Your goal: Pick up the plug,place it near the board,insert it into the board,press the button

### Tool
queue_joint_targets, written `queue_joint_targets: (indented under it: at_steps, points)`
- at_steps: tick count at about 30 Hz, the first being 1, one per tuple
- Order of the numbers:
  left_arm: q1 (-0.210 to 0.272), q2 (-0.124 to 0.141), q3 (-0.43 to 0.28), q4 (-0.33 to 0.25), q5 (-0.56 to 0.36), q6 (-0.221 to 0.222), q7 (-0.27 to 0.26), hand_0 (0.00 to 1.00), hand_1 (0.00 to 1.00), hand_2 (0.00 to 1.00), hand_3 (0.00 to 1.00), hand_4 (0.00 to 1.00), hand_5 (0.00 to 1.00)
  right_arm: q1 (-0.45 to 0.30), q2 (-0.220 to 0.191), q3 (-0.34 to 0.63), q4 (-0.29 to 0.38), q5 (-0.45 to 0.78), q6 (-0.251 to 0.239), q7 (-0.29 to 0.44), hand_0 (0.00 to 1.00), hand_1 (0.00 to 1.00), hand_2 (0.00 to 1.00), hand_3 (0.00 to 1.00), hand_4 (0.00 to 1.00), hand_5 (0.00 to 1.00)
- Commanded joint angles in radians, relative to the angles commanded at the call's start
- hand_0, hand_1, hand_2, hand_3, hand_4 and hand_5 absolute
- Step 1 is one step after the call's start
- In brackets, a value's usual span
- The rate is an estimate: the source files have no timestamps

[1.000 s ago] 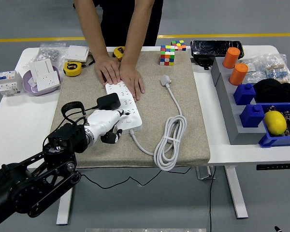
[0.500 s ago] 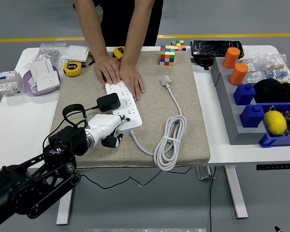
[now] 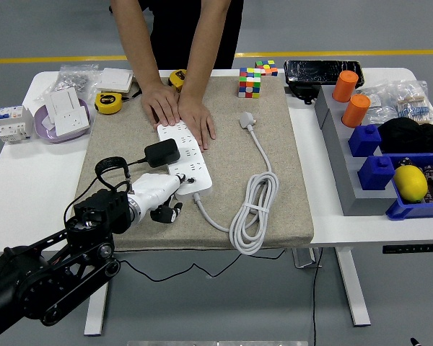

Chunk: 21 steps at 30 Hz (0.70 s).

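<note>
A white power strip (image 3: 191,164) lies on the beige mat (image 3: 274,108), running from the mat's middle toward its near edge. A black plug (image 3: 162,152) sits on the strip's left side, its black cord (image 3: 110,167) looping back toward my arm. My left hand (image 3: 169,202) is at the strip's near end. One fingertip reaches over the strip's left edge onto its top near the button, and its other black fingers (image 3: 166,213) are curled below, holding nothing. A person's two hands (image 3: 179,109) press flat on the strip's far end.
The strip's white cable (image 3: 252,209) lies coiled on the mat's right, its plug (image 3: 247,120) farther back. A colour cube (image 3: 250,82), tape measures (image 3: 108,102) and a socket bowl (image 3: 61,119) stand at the back. Grey and blue bins (image 3: 379,155) with orange cups fill the right.
My left hand has slid a little toward the table's near edge along the strip's near end. The person's hands and the black plug have stayed put.
</note>
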State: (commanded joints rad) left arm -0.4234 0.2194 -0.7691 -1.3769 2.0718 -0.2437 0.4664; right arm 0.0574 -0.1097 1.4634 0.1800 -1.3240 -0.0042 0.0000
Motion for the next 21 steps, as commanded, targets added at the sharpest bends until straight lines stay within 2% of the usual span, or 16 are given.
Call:
queue_joint_targets:
  at_steps: [8,9,10,15,16,18,20,21]
  points:
    - [0.004,-0.003,-0.034,-0.026,0.025,0.011,-0.006,0.151,0.043,0.153,0.796,0.450,0.016,0.000,0.002,0.001,0.000,0.002,0.000,0.000,0.959,0.841,0.784,0.797,0.998,0.998]
    - [0.006,-0.004,-0.046,-0.036,0.030,0.009,-0.006,0.151,0.043,0.153,0.796,0.450,0.016,0.001,0.001,0.000,0.000,0.002,0.000,0.000,0.959,0.841,0.784,0.797,0.998,0.998]
    - [0.007,-0.004,-0.058,-0.046,0.033,0.006,-0.006,0.152,0.043,0.154,0.752,0.444,0.016,0.001,0.001,0.000,0.000,0.002,0.000,0.000,0.958,0.841,0.784,0.797,0.998,0.998]
    - [0.027,-0.007,-0.152,-0.135,0.021,-0.006,-0.019,0.152,0.043,0.154,0.752,0.444,0.016,0.002,0.003,0.003,0.000,0.003,0.000,0.000,0.958,0.841,0.784,0.797,0.998,0.998]
    - [0.032,-0.009,-0.172,-0.153,0.013,-0.005,-0.026,0.174,0.059,0.167,0.628,0.433,0.022,0.002,0.004,0.003,0.000,0.004,0.000,0.001,0.958,0.841,0.784,0.797,0.998,0.998]
    - [0.046,-0.017,-0.228,-0.195,-0.011,0.010,-0.056,0.174,0.059,0.167,0.628,0.433,0.022,0.001,0.005,0.002,0.000,0.005,0.000,0.001,0.958,0.841,0.784,0.797,0.998,0.998]
    - [0.058,-0.031,-0.283,-0.220,-0.043,0.048,-0.106,0.174,0.059,0.167,0.628,0.433,0.022,0.000,0.006,0.003,0.000,0.005,-0.001,0.001,0.958,0.841,0.784,0.797,0.998,0.998]
    - [0.063,-0.042,-0.310,-0.222,-0.076,0.083,-0.142,0.174,0.059,0.167,0.628,0.433,0.022,-0.001,0.006,0.004,0.000,0.004,0.000,0.000,0.958,0.841,0.784,0.797,0.998,0.998]
